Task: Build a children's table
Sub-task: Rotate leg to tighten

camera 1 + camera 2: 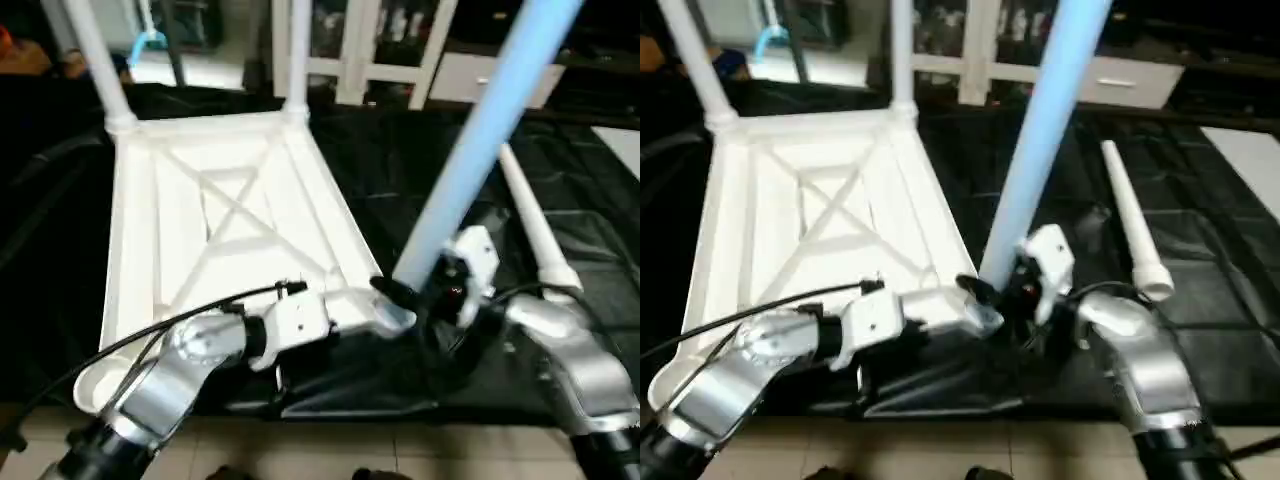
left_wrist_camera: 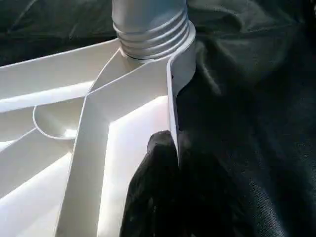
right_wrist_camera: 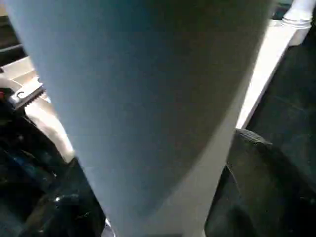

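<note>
The children's table top [image 1: 130, 230] lies upside down on a black cloth, its X ribs facing up. Two white legs [image 1: 95, 60] [image 1: 298, 50] stand in the far corner sockets. A third leg [image 1: 490, 120] rises tilted from the near right corner; its threaded end [image 2: 150, 34] sits in that socket. My left gripper [image 1: 390, 312] is shut on the top's rim just beside that corner, one black finger [image 2: 158, 168] against the rim wall. My right gripper [image 1: 440, 290] surrounds the third leg's base. The fourth leg [image 1: 530, 220] lies loose on the cloth to the right.
The black cloth [image 1: 400, 160] covers the work surface and ends near me at a tiled floor [image 1: 350, 440]. A white glass-door cabinet [image 1: 390, 40] stands behind. A white flat board [image 1: 625, 140] shows at the far right edge. Black cables run along my left forearm.
</note>
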